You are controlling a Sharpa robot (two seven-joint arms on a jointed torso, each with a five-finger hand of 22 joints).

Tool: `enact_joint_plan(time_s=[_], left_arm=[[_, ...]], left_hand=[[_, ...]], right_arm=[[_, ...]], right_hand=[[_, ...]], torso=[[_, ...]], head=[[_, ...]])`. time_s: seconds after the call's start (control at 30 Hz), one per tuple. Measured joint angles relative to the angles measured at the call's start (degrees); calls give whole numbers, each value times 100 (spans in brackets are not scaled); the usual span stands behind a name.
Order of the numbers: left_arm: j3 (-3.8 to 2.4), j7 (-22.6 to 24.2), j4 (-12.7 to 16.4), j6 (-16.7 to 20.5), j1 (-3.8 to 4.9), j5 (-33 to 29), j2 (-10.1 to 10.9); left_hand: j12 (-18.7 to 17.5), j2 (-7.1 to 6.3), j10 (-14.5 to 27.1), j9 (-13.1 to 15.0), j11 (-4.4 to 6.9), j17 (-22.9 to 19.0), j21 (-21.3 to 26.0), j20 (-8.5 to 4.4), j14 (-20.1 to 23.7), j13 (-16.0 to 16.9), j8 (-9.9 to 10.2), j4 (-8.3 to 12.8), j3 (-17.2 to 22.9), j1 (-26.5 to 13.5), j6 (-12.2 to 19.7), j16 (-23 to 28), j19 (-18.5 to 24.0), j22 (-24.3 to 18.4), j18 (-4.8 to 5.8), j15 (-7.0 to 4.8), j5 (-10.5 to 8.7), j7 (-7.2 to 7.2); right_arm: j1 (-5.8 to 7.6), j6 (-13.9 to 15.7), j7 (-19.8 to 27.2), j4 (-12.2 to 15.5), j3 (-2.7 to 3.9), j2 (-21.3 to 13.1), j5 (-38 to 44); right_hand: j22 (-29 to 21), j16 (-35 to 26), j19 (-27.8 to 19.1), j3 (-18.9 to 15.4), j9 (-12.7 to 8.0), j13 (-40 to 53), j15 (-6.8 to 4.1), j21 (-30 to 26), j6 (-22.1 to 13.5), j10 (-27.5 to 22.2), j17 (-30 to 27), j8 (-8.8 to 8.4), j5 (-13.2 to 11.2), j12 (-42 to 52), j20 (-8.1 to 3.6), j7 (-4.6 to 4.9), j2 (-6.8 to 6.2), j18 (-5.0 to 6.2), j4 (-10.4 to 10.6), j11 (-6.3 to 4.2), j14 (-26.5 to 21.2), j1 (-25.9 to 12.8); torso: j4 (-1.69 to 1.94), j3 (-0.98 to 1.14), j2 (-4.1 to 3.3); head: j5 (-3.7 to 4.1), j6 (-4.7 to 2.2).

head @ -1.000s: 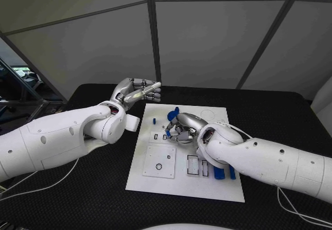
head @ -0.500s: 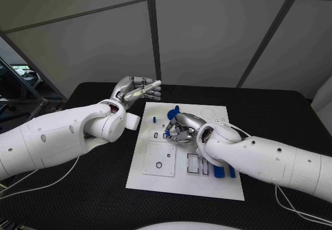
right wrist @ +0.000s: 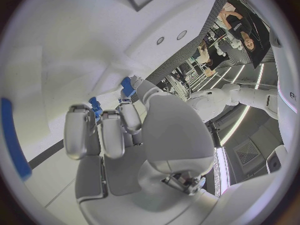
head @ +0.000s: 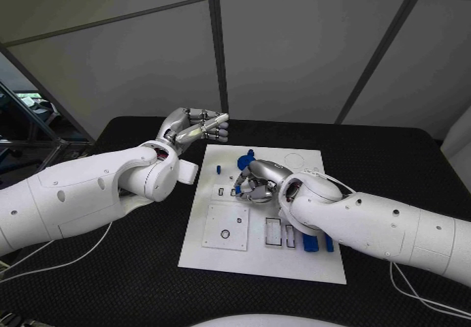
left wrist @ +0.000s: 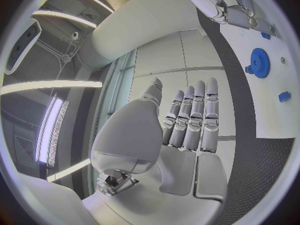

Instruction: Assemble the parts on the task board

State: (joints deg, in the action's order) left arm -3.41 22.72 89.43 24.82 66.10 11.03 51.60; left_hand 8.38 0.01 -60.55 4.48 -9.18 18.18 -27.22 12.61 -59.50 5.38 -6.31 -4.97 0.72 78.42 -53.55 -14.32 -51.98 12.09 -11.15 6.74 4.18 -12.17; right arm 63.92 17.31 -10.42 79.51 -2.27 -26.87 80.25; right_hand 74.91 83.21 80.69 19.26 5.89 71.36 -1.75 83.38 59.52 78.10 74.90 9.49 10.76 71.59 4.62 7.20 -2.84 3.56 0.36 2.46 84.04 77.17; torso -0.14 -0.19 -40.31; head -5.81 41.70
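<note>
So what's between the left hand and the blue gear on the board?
In the head view, bare black table and the board's white edge lie between the left hand and the gear; no parts sit there.

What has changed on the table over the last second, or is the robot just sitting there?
Very little. The right hand, its fingertips pinching a small blue part above the task board, has edged slightly toward the robot; nothing was picked up or let go. The left hand stays raised off the board's far left corner, holding nothing. The blue gear and the blue pieces near the right arm lie where they were.
</note>
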Motion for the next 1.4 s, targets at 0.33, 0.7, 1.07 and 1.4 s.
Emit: enact_joint_plan(time_s=[0.33,0.7,1.07,1.4], left_arm=[[0,0,3,0,0,-1,2],[0,-1,4,-1,0,-3,2],[0,-1,10,-1,0,-4,3],[0,-2,13,-1,0,-4,6]], left_hand=[[0,0,0,0,0,0,0,0,0,0,0,0,0,0,0,0,0,1,0,0,0,0],[0,0,0,0,0,-1,0,0,0,0,0,0,0,0,0,0,0,1,0,0,0,0],[0,0,0,0,0,-1,0,0,0,0,0,0,0,0,0,0,0,2,0,0,0,0],[0,0,0,0,0,-1,0,0,0,0,0,0,0,0,0,0,0,2,0,0,0,0]], right_arm=[[3,-24,-68,10,4,-18,65],[-3,-27,-122,5,-2,-18,130],[-1,-58,-150,0,1,-16,161],[1,-69,-152,-6,1,-12,176]], right_hand=[[0,-34,-34,18,-4,-75,0,-27,-89,-84,4,-46,-1,-90,34,72,-61,0,-7,41,0,-75],[0,-34,-42,37,-32,-88,43,-27,-165,-104,4,-62,0,-114,42,97,-91,0,-11,61,0,-106],[-1,-34,-43,38,-44,-97,43,-27,-187,-124,3,-85,2,-114,43,115,-135,0,-11,82,0,-150],[-1,-34,-62,40,-54,-117,64,-29,-288,-146,3,-121,6,-136,62,139,-214,0,-13,103,-21,-228]], torso=[[-3,1,2],[-3,-1,1],[-1,-1,0],[0,-1,-1]], head=[[1,7],[1,4],[5,10],[8,30]])
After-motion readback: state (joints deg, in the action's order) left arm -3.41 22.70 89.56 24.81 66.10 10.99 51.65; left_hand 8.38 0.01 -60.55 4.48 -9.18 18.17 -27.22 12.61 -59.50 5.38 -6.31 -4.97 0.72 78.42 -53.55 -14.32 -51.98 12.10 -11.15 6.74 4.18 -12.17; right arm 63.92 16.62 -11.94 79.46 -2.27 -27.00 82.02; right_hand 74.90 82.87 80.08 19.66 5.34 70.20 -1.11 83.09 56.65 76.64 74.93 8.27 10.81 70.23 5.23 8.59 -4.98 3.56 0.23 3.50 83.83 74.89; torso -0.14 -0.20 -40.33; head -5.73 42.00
